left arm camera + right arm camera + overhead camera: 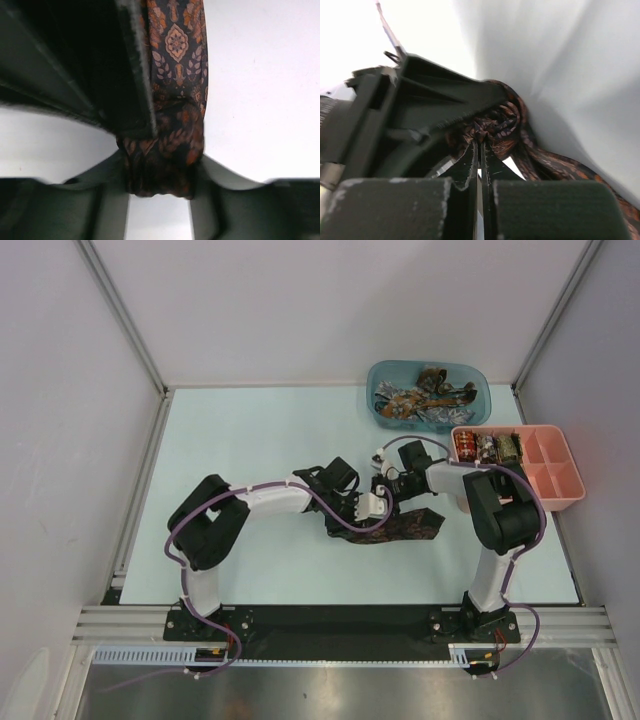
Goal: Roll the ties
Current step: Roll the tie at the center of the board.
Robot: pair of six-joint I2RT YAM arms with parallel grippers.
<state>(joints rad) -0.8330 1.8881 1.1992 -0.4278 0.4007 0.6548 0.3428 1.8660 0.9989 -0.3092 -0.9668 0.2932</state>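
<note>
Mid-frame, the left gripper [371,506] opens around and the right gripper [388,487] squeezes the brown tie [415,525], half rolled; next, I think, keep winding it.

Bright and even from overhead in the top view, with only faint soft shadows beneath the arms on the table [250,440]. Washed to near white around the left gripper [160,172], crisp on the tie [175,75], smeared along the fingers [60,210]. Glaring upper left of the right gripper [480,150], blurry on its near pads [560,210].

Left arm [268,500] and right arm [500,512]: white links, black joint housings, purple cables [170,542]. Right gripper [479,140]: thin black fingers [468,165].
</note>
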